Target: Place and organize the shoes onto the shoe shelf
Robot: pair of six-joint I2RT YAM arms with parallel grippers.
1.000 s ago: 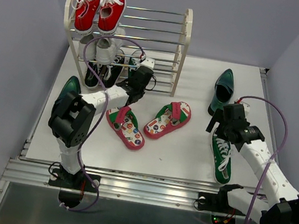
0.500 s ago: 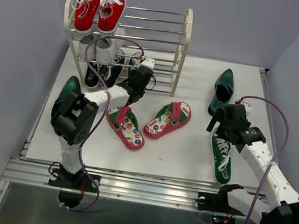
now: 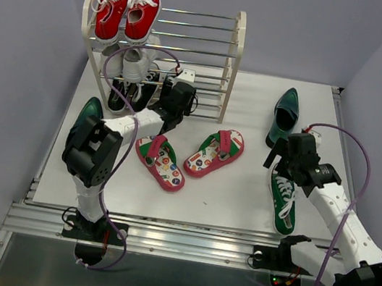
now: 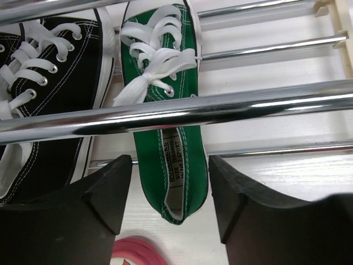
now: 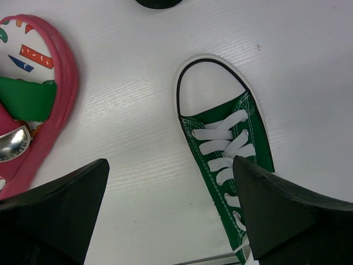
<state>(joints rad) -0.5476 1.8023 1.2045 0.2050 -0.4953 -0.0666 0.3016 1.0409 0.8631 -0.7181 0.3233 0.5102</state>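
White table: green sneaker on shelf.

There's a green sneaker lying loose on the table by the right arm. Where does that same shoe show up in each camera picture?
Top external: the loose green sneaker lies at lower right.
Left wrist: not in it; the green shoe there is its mate on the shelf.
Right wrist: right of centre, toe up.
Shared landmark: the pink flip-flop, left of the sneaker in both views.
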